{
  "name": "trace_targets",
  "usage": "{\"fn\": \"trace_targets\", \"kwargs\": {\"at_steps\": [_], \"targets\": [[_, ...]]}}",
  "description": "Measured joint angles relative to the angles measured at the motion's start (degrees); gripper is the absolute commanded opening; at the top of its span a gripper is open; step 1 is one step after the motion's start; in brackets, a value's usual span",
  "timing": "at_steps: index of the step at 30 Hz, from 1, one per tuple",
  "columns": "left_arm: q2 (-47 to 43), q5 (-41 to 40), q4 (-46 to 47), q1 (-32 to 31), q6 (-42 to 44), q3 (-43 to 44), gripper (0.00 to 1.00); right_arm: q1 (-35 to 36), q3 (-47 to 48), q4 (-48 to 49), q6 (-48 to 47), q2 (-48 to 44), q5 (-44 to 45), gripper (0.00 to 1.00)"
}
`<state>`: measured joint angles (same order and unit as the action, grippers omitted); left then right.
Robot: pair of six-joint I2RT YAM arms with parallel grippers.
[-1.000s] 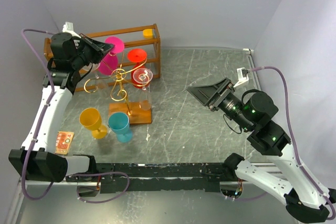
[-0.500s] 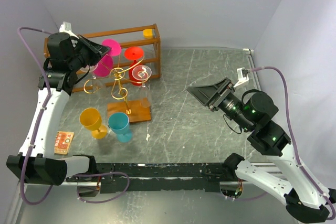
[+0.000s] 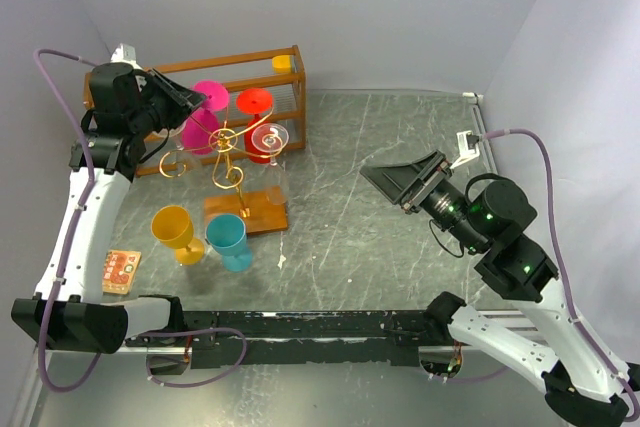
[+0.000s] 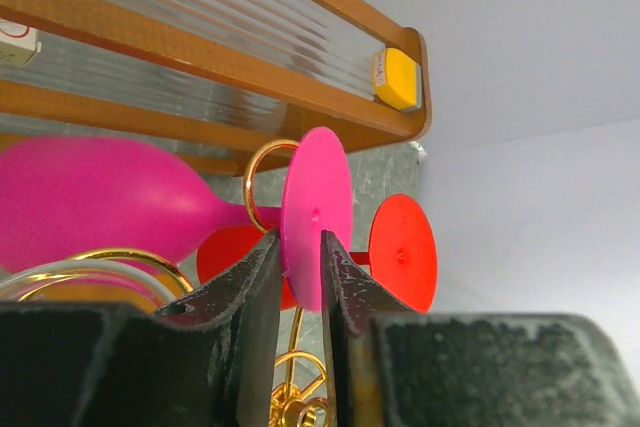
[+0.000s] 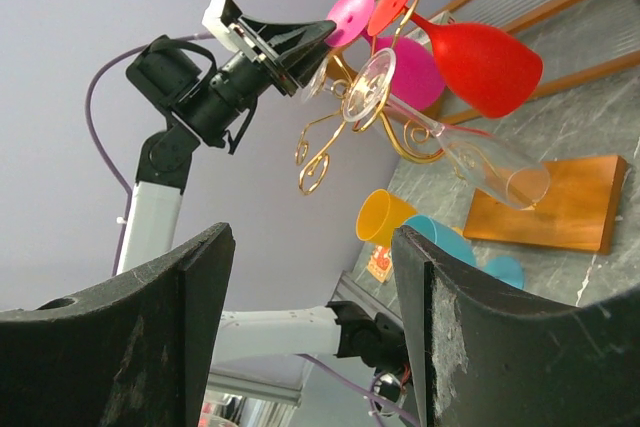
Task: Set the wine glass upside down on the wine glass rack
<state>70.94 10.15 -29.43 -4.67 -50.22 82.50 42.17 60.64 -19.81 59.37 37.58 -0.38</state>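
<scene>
My left gripper (image 3: 190, 100) is opening around the round foot of a pink wine glass (image 3: 203, 119). The glass lies tilted with its bowl down to the left. In the left wrist view the fingers (image 4: 262, 277) stand slightly apart on either side of the pink foot (image 4: 317, 209), and the stem sits in a gold curl of the wine glass rack (image 4: 262, 162). The rack (image 3: 229, 153) is gold wire on a wooden base (image 3: 247, 211). A red glass (image 3: 259, 107) and a clear glass (image 3: 272, 140) hang on it. My right gripper (image 3: 396, 178) is open and empty, over the table to the right.
An orange-brown wooden crate (image 3: 283, 63) stands behind the rack. A yellow glass (image 3: 176, 230) and a teal glass (image 3: 229, 238) stand upright in front of it. A small card (image 3: 121, 270) lies at the near left. Walls close in left and right.
My left gripper has moved a little left with the pink glass. The rack, its base and the hanging glasses have shifted slightly left. The right arm has moved slightly right.
</scene>
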Motion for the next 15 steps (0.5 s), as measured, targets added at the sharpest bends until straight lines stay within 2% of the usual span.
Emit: {"fn": "trace_targets", "kwargs": {"at_steps": [15], "targets": [[-0.5, -1.6, -3.9, 0.0, 2.4, 5.2, 0.44, 0.0, 0.0, -0.3, 0.0, -0.2, 0.2, 0.64]]}}
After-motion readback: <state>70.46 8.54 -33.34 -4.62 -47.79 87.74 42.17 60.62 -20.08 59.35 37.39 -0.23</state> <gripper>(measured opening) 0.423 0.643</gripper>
